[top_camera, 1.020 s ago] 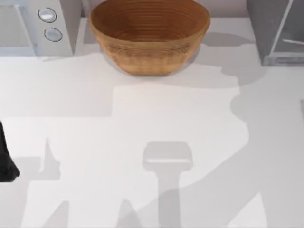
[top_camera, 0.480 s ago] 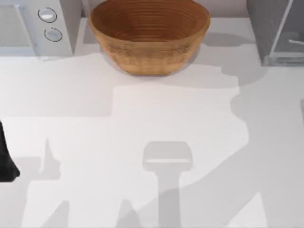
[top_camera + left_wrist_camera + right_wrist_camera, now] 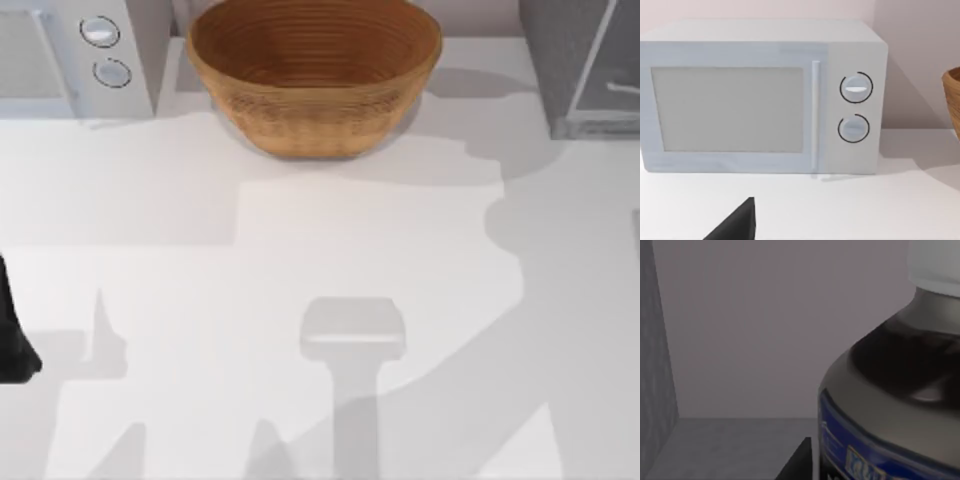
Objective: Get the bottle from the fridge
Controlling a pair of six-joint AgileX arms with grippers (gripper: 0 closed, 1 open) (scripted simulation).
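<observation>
A white table (image 3: pixel 300 260) carries three things along its far edge. A wooden bowl (image 3: pixel 314 75) sits at twelve o'clock, a white microwave (image 3: pixel 75 55) at ten o'clock and the grey fridge (image 3: pixel 575 65) at two o'clock, each standing apart from the bowl.

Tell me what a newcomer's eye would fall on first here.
A big wooden bowl stands at the back middle of the table, between a white microwave at back left and the grey fridge at back right. The right wrist view sits close against a bottle with a white cap and blue label.
</observation>
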